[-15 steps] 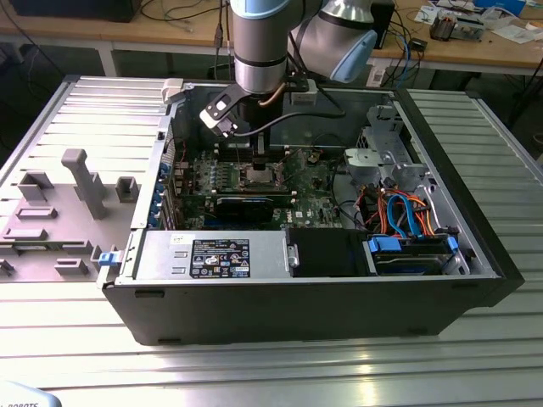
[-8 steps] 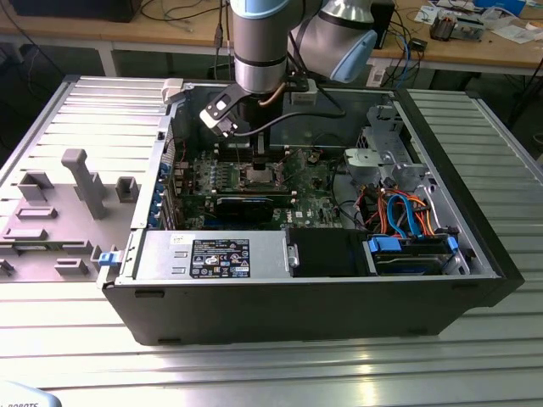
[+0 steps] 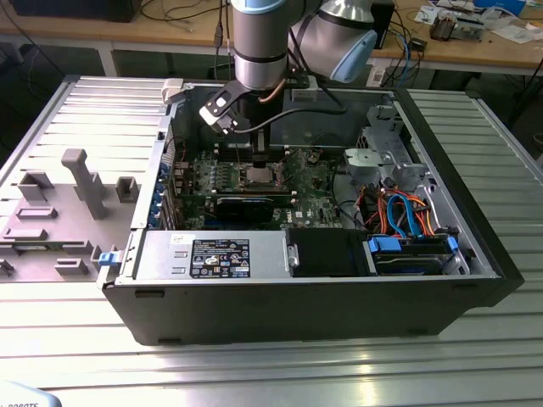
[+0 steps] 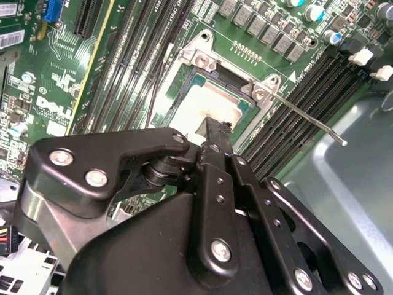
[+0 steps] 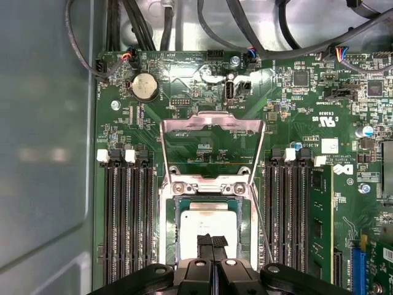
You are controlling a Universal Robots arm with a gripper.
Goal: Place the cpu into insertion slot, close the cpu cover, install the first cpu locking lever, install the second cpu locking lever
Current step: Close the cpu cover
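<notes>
The cpu (image 5: 191,224) lies flat in the insertion slot (image 5: 167,228), its silver top facing up; it also shows in the second wrist view (image 4: 195,103) and in the exterior view (image 3: 258,176). The cpu cover (image 5: 212,121) stands open, hinged at the socket's far edge, with board visible through its window. Two thin locking levers stick out free beside the socket. My gripper (image 5: 212,241) is shut, fingers pressed together with nothing between them. Its tip sits over the chip's near edge, as the second wrist view (image 4: 216,132) and the exterior view (image 3: 257,161) also show.
Black memory slots (image 5: 126,215) flank the socket on both sides. A coin cell (image 5: 145,86) and cables (image 5: 245,24) lie beyond the cover. In the case, a drive cage (image 3: 386,157), orange and blue cables (image 3: 407,212) and a power supply (image 3: 221,254). A grey fixture (image 3: 76,182) stands outside.
</notes>
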